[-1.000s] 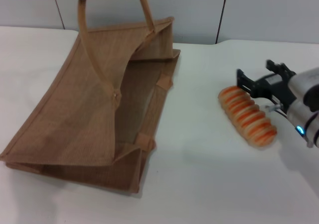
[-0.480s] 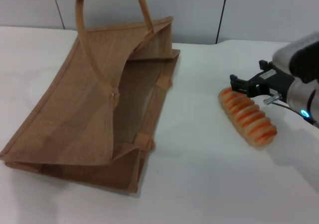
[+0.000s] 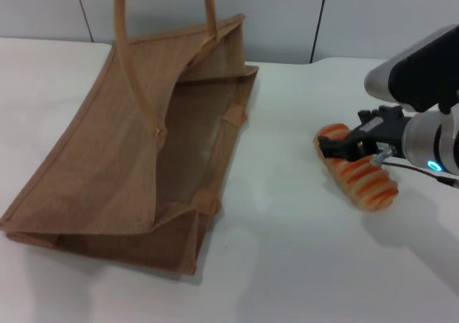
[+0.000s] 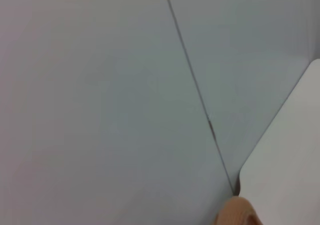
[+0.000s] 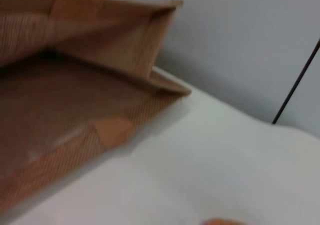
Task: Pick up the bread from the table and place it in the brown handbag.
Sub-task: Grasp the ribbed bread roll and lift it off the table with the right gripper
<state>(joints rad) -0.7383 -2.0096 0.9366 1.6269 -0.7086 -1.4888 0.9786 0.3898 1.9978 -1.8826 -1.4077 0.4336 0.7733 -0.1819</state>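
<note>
The bread (image 3: 369, 184), an orange-and-cream striped loaf, lies on the white table (image 3: 287, 258) at the right. My right gripper (image 3: 351, 154) is down over the loaf's far end, open, with one black finger (image 3: 336, 146) on the side towards the bag and the other on the far side. The brown handbag (image 3: 136, 158) lies at the left with its mouth gaping towards the loaf. Its tan handles (image 3: 120, 50) are pulled up past the top edge of the head view. The right wrist view shows the bag's mouth (image 5: 75, 75) and a sliver of bread (image 5: 220, 222). My left gripper is out of view.
A grey panelled wall (image 3: 287, 14) rises behind the table's back edge. Bare white tabletop lies between the bag and the loaf and in front of both. The left wrist view shows only wall, a table corner (image 4: 295, 150) and a tan bit of handle (image 4: 239, 212).
My right gripper has moved mostly towards the front, staying above the loaf's far half. The bag's handles have risen, and the dark left gripper has left the head view's top.
</note>
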